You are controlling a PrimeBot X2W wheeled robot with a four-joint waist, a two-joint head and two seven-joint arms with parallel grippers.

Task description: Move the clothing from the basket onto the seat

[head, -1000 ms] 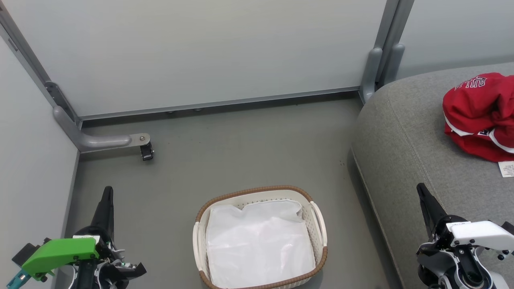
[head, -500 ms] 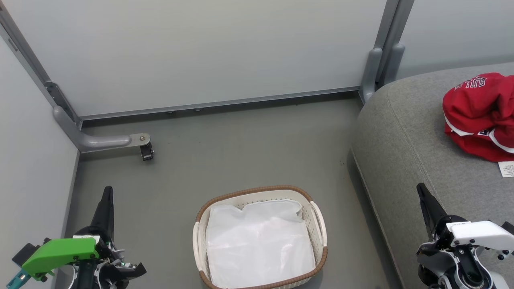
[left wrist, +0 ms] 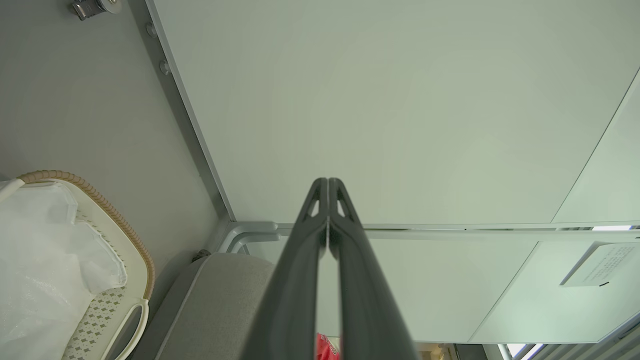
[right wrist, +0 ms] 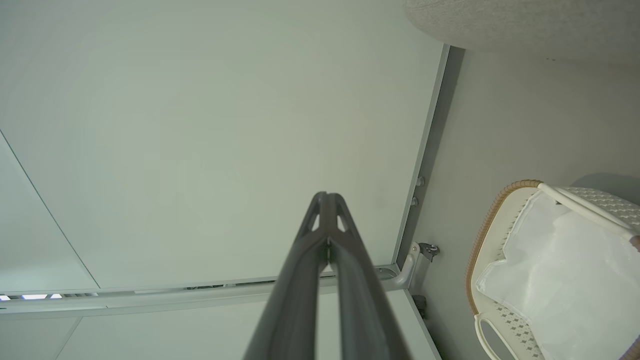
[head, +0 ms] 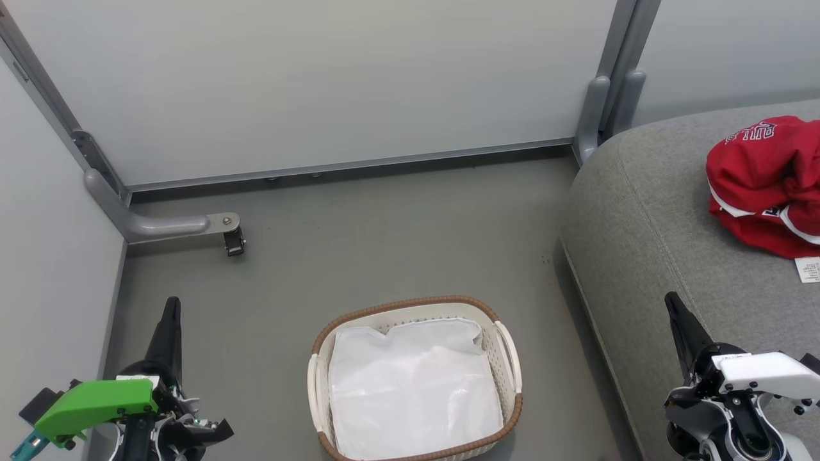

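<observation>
Clothing (head: 762, 186) lies bunched on the seat (head: 647, 224), right of the basket (head: 410, 304), long axis unclear; left gripper (head: 172, 307) and right gripper (head: 671, 301) closed, empty.

Nothing has visibly changed since a second ago.

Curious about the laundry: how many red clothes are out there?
1 red heap, lying on the seat at the head view's right edge; it may hide a second garment bunched in. The basket holds just a white liner.
</observation>
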